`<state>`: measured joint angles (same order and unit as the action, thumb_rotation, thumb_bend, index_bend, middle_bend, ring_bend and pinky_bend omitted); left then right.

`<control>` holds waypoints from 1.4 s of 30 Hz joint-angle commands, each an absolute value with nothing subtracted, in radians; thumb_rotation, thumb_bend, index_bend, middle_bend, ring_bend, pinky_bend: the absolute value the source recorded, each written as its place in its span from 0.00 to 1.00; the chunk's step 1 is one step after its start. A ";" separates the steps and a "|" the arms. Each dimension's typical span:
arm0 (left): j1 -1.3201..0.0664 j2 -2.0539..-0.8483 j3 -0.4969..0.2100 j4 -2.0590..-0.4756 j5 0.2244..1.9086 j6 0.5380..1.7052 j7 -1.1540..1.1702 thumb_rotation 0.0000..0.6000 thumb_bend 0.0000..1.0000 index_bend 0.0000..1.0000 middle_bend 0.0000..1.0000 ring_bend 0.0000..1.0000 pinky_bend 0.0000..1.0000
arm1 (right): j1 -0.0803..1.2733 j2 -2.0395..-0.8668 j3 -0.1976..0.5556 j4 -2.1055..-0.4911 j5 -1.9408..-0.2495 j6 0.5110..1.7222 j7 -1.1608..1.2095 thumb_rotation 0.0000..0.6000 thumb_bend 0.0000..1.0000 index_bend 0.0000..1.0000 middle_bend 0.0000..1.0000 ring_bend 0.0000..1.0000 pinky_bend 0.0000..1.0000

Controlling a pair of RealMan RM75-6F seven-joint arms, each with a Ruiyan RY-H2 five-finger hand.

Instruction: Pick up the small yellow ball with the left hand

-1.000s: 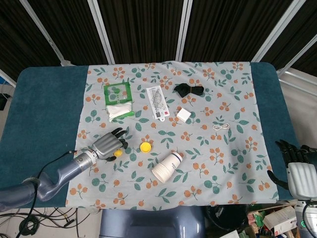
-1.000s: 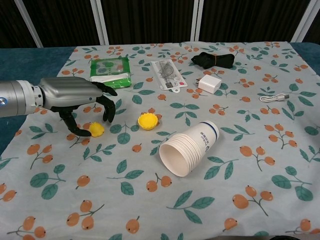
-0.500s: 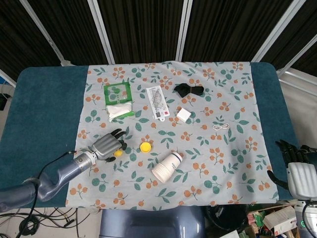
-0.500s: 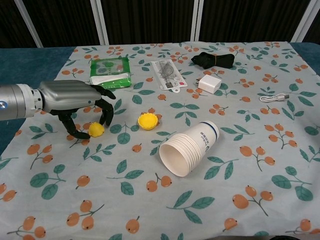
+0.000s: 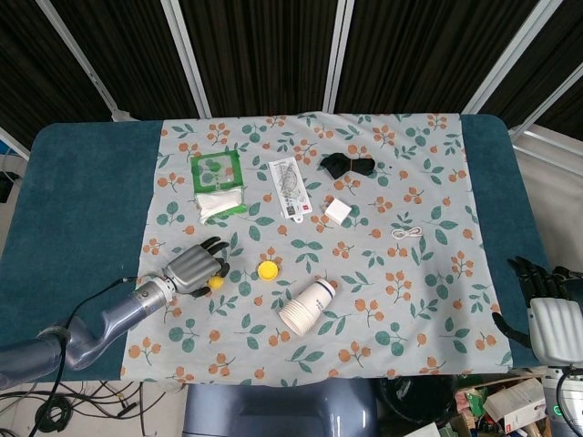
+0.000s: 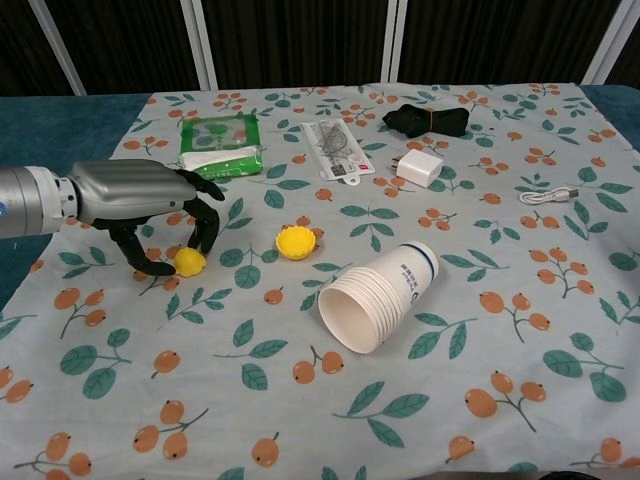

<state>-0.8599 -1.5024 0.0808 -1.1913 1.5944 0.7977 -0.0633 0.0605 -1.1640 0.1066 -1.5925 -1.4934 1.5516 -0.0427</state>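
The small yellow ball (image 6: 189, 262) lies on the floral cloth at the front left, also seen as the small yellow ball (image 5: 216, 281) in the head view. My left hand (image 6: 150, 205) arches over it from the left. Its thumb (image 6: 158, 267) touches the ball's left side and its curled fingers (image 6: 205, 232) press on the ball's right side, so the ball is pinched while resting on the cloth. In the head view the left hand (image 5: 189, 269) covers part of the ball. My right hand (image 5: 549, 319) hangs off the table's front right corner, holding nothing, fingers apart.
A yellow scalloped cap (image 6: 295, 241) lies just right of the ball. A stack of paper cups (image 6: 375, 295) lies on its side to its front right. Further back are a green tissue pack (image 6: 220, 140), a plastic packet (image 6: 335, 150), a white charger (image 6: 419, 167), a black cloth (image 6: 432, 120) and a cable (image 6: 550, 196).
The left hand's fingers have curled tighter around the ball, which has shifted slightly left against the thumb. The right hand has not moved.
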 commanded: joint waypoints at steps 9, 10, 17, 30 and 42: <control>-0.860 -1.492 0.072 -1.208 1.588 0.803 -0.061 1.00 0.38 0.48 0.51 0.10 0.10 | 0.060 -1.163 0.107 -1.595 -1.493 1.553 -0.042 1.00 0.12 0.14 0.11 0.14 0.19; -0.861 -1.490 0.071 -1.210 1.587 0.802 -0.060 1.00 0.38 0.48 0.51 0.10 0.10 | 0.060 -1.163 0.107 -1.596 -1.493 1.553 -0.042 1.00 0.12 0.14 0.11 0.14 0.19; -0.868 -1.478 0.038 -1.234 1.569 0.817 -0.067 1.00 0.39 0.48 0.50 0.10 0.11 | 0.059 -1.163 0.108 -1.597 -1.493 1.555 -0.040 1.00 0.13 0.14 0.11 0.14 0.19; -0.938 -1.529 -0.099 -1.232 1.482 0.805 -0.106 1.00 0.38 0.48 0.50 0.10 0.12 | 0.056 -1.163 0.108 -1.601 -1.490 1.557 -0.040 1.00 0.12 0.14 0.11 0.14 0.19; -0.976 -1.623 -0.094 -1.193 1.482 0.768 -0.119 1.00 0.38 0.48 0.49 0.10 0.12 | 0.055 -1.159 0.110 -1.597 -1.487 1.557 -0.037 1.00 0.13 0.14 0.11 0.14 0.19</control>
<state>-0.9741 -1.6183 -0.0978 -1.1963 1.4783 0.7694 -0.1203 0.0548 -1.1596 0.1100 -1.5983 -1.4858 1.5560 -0.0360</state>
